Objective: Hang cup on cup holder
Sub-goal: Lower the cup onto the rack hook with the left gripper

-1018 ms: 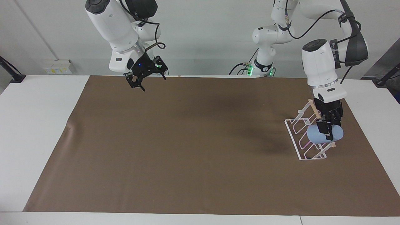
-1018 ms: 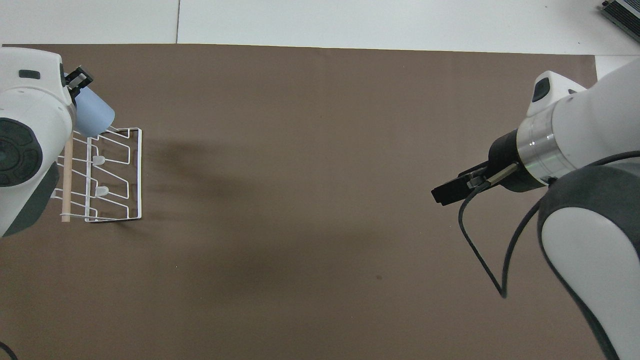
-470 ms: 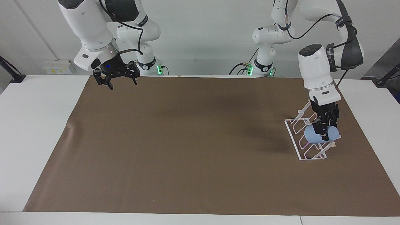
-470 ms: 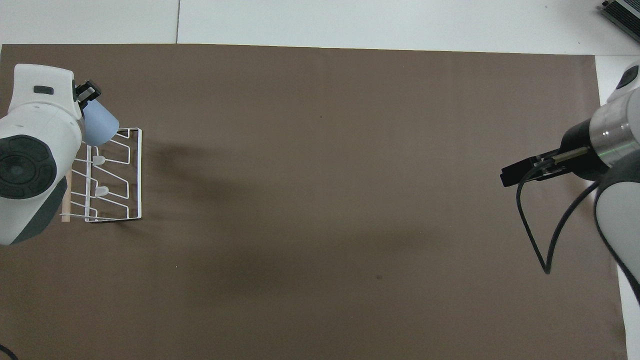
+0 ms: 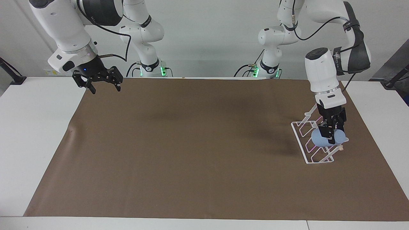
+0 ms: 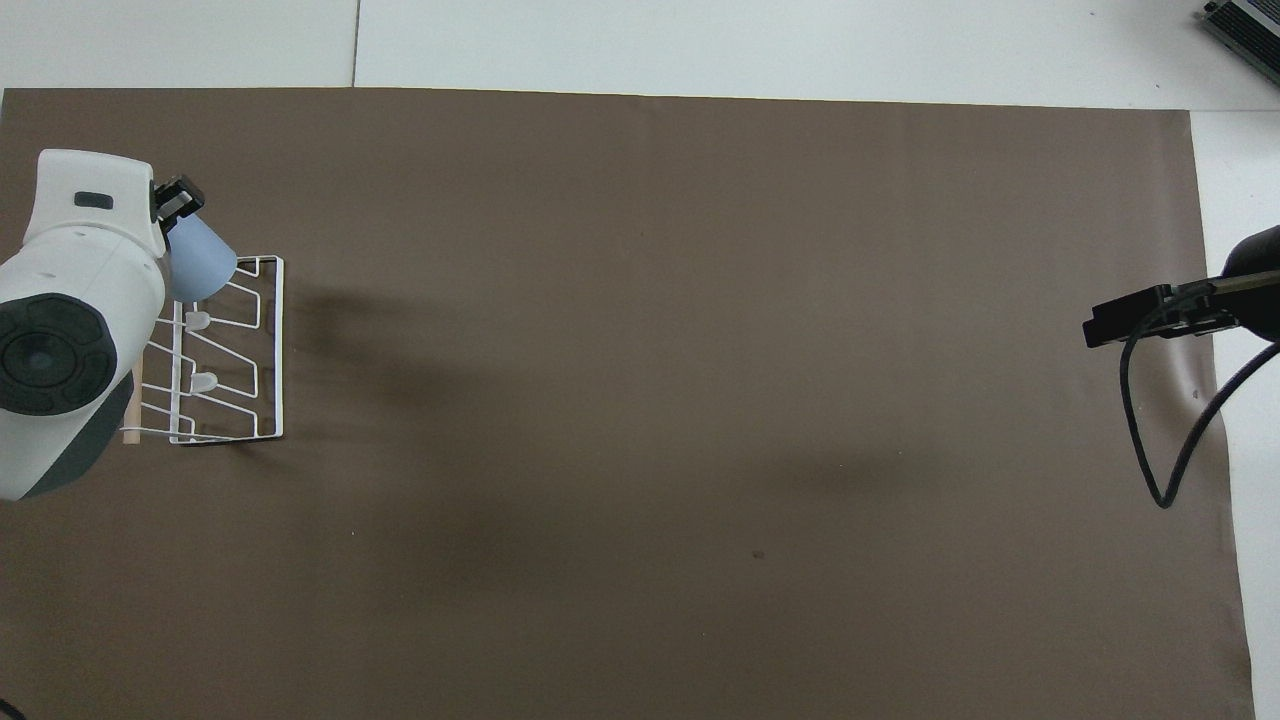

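Brown paper [image 5: 191, 153] covers most of a white table [image 5: 35, 134], and a plain white wall stands where the two robot arms are fixed. At the left arm's end of the table sits the cup holder [image 5: 314, 159], a white wire rack with a little wooden stick along its top. Its long side runs from near the robots to away from them. The left gripper [image 5: 331, 133] is closed tight on the cup [image 5: 319, 140], a small light-blue one. The cup lies tipped on its side, right over the end of the rack that is farther from the robots. It looks as if it is resting on a wire loop there, but I cannot tell for sure. The gripper comes down on the cup from above, so letting go and lifting straight up may be all that is left. The right gripper [image 5: 103, 87] is open and holds nothing. It is still moving outward, up in the air over the edge of the brown paper at the right arm's end, well apart from the rack.
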Action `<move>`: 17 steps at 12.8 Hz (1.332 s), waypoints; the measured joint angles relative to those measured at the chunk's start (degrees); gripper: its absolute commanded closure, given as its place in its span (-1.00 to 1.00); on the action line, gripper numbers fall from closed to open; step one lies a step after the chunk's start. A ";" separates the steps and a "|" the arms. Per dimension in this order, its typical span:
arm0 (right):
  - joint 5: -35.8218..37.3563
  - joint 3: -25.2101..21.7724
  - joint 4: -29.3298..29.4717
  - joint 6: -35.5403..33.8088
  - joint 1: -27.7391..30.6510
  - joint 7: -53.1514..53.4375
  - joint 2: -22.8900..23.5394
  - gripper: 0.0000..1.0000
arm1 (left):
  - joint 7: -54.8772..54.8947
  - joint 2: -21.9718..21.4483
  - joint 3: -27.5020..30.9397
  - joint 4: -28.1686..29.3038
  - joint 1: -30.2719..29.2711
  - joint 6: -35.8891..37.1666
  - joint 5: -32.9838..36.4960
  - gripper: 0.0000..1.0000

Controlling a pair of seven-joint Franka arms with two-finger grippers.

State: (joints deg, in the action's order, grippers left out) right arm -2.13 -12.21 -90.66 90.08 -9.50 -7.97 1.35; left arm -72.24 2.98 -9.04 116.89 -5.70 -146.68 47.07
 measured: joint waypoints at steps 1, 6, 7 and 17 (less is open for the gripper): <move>0.00 0.14 -0.20 0.08 0.86 0.00 0.02 -1.00 | 0.00 -0.04 -0.05 0.03 0.00 0.00 0.04 -1.00; 0.00 0.87 -2.99 4.23 4.63 -0.56 -0.18 -1.00 | 0.50 -0.44 -0.23 0.03 0.00 -0.01 0.19 -1.00; 0.00 1.08 -4.05 5.14 4.62 -0.56 -0.34 -1.00 | 0.80 -0.45 -0.32 0.03 0.00 -0.01 0.19 -1.00; 0.00 0.87 -5.01 5.75 4.70 -0.55 -2.14 -1.00 | 19.42 -0.46 -1.41 -0.40 0.67 2.18 -15.62 -1.00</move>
State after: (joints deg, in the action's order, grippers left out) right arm -2.12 -11.34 -95.67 95.83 -4.80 -8.52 -0.78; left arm -52.82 2.52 -10.44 116.49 -5.03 -144.50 31.45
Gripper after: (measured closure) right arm 0.000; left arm 0.000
